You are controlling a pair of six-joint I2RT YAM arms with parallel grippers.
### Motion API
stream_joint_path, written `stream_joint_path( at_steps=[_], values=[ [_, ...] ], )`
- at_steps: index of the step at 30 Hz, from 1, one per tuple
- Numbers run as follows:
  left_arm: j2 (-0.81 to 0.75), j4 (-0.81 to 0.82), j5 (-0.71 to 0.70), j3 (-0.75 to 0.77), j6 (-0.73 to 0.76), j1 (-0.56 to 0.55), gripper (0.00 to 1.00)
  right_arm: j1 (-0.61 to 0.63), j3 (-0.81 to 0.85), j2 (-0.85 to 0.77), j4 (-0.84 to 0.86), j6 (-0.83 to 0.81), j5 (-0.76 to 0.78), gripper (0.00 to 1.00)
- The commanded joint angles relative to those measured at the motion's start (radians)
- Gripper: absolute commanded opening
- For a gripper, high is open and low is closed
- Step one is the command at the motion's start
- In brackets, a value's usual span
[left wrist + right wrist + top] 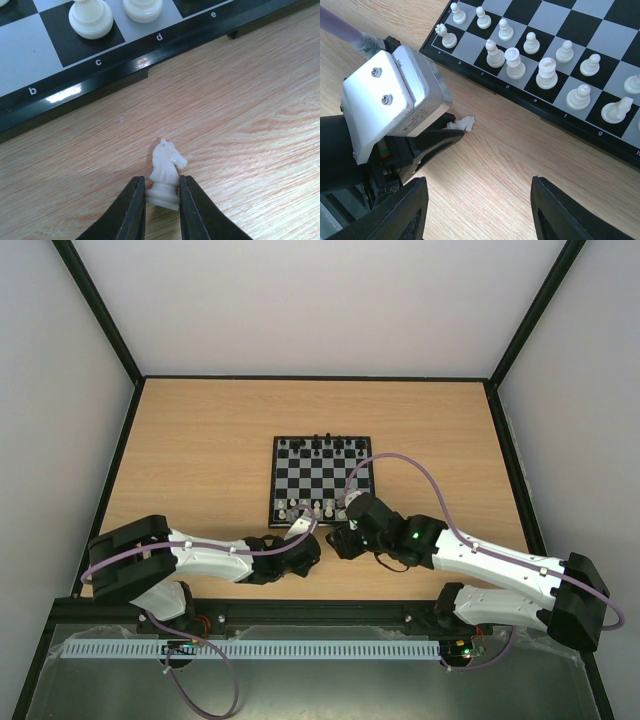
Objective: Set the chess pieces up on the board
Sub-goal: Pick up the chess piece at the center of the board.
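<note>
Pick-up step: the left end effector [162, 194] pinches a white knight [166, 167] by its base on the desk [250, 125], just beside the board [100, 80]. The right end effector [479, 182] hangs spread, empty. Next, probably: lift and place it on the vacant b square.

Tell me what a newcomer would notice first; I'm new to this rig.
A white knight sits on the table just off the board's near edge, its base pinched between the left fingers. White pieces line the board's near rows, and the right fingers hang open close by.
</note>
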Motion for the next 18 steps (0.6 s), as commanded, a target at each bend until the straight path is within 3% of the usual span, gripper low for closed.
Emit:
stream_joint_path(
  at_steps=[1, 6, 18],
  values=[
    [0.011, -0.027, 0.005, 0.003, -0.009, -0.006, 0.15, -0.003, -0.014, -0.005, -0.01, -0.001, 0.002, 0.57],
    [-0.062, -0.047, 0.03, -0.01, -0.017, -0.006, 0.13, -0.002, -0.016, -0.009, -0.009, 0.0, 0.004, 0.57],
    [-0.495, -0.189, 0.131, -0.075, -0.003, -0.01, 0.11, -0.02, 0.0, -0.035, -0.014, 0.013, -0.059, 0.6]
  ],
)
